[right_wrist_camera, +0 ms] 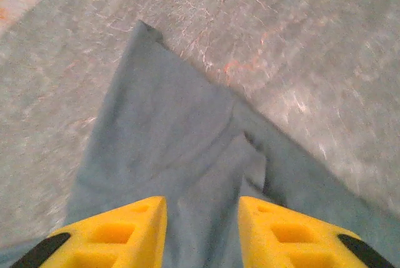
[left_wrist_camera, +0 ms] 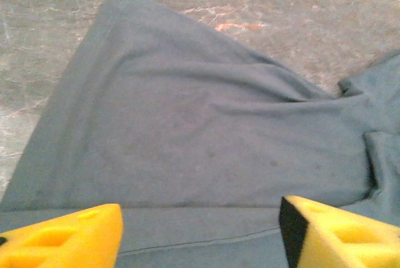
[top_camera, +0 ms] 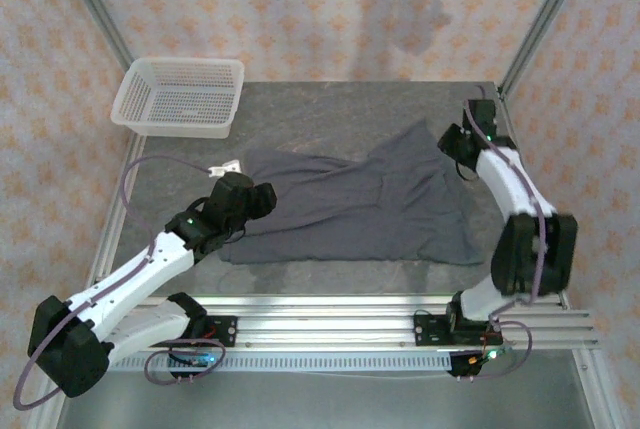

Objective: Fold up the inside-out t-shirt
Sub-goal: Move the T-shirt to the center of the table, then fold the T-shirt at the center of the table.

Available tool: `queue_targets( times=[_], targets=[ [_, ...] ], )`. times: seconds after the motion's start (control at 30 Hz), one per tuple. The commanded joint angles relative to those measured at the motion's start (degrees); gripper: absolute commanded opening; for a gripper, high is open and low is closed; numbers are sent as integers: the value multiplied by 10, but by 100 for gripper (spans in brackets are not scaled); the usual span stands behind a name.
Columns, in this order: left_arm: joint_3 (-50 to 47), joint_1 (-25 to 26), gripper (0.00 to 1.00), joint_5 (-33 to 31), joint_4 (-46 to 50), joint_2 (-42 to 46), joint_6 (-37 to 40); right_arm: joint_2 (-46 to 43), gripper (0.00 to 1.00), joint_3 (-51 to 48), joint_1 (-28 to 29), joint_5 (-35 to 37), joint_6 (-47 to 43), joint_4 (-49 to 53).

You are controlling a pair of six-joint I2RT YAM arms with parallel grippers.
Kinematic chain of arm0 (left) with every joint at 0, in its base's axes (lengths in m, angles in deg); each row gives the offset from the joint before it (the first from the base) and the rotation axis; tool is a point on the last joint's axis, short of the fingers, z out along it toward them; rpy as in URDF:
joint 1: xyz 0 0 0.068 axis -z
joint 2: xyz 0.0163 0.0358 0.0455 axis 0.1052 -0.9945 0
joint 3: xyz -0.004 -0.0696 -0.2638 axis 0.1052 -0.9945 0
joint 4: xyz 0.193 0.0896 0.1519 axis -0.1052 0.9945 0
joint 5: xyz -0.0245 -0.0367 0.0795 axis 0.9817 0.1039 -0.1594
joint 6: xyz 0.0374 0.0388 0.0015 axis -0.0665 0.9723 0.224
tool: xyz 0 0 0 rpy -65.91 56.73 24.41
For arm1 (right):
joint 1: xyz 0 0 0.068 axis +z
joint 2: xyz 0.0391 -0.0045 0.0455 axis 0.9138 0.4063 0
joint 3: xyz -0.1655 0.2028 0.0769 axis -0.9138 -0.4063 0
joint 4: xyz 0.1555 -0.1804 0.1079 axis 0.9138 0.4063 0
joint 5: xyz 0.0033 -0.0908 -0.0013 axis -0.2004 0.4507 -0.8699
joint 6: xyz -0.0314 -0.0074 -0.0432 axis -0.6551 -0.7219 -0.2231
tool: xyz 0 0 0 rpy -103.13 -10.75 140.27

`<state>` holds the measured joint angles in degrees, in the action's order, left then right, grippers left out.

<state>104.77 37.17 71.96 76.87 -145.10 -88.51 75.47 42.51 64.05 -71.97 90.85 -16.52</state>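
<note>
I see the table (top_camera: pixel 330 109) carrying the t-shirt (top_camera: pixel 350 209) spread across its middle, long axis running left to right, rumpled and wider at the right end. The basket (top_camera: pixel 180 97) sits at the far left corner, apart from the cloth.

My left gripper (left_wrist_camera: pixel 200 215) hangs over the shirt's left edge with its jaws wide apart and nothing in them; the cloth lies flat below and runs away from it toward the right. My right gripper (right_wrist_camera: pixel 203 208) is over the shirt's far right corner, jaws parted by a narrower gap, and as far as I can judge the fabric lies loose under them, not pinched.

So each arm has its own end of the shirt. I judge any fold along that axis needs both ends gripped.
</note>
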Motion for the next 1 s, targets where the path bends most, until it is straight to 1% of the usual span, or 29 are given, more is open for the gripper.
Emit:
queue_targets(
  times=[0.0, 0.13, 0.2, 0.3, 0.37, 0.5, 0.57, 0.63, 0.73, 0.77, 0.8, 0.87, 0.97],
  targets=[
    [4, 1, 72, 8, 3, 8, 59, 121, 38, 91, 0, 69, -96, 22],
    [-1, 0, 74, 5, 28, 35, 73, 272, 40, 263, 0, 87, -144, 114],
    [-7, -1, 75, -1, 35, 50, 72, 333, 41, 330, -2, 84, -152, 152],
    [-10, -2, 75, -13, 51, 63, 67, 417, 41, 435, -3, 58, -151, 236],
    [-10, -3, 75, -26, 61, 66, 60, 445, 42, 465, -3, 32, -149, 261],
    [-9, -8, 75, -35, 64, 54, 58, 458, 42, 459, -3, 3, -148, 257],
    [3, -18, 76, -39, 71, 34, 59, 463, 39, 461, -3, -7, -146, 263],
    [25, -41, 76, -39, 83, 0, 54, 464, 28, 462, -3, -18, -141, 266],
    [67, -84, 76, -25, 89, -66, 53, 461, 6, 467, -3, -28, -132, 276],
    [84, -95, 76, -17, 92, -90, 54, 457, 2, 470, -3, -31, -131, 280],
    [104, -106, 76, -11, 95, -117, 55, 449, 0, 471, -3, -35, -131, 281],
    [142, -120, 76, -10, 101, -169, 57, 423, 0, 468, -3, -33, -130, 281],
    [194, -142, 74, -4, 101, -245, 57, 359, 0, 442, -2, -16, -131, 263]
  ],
)
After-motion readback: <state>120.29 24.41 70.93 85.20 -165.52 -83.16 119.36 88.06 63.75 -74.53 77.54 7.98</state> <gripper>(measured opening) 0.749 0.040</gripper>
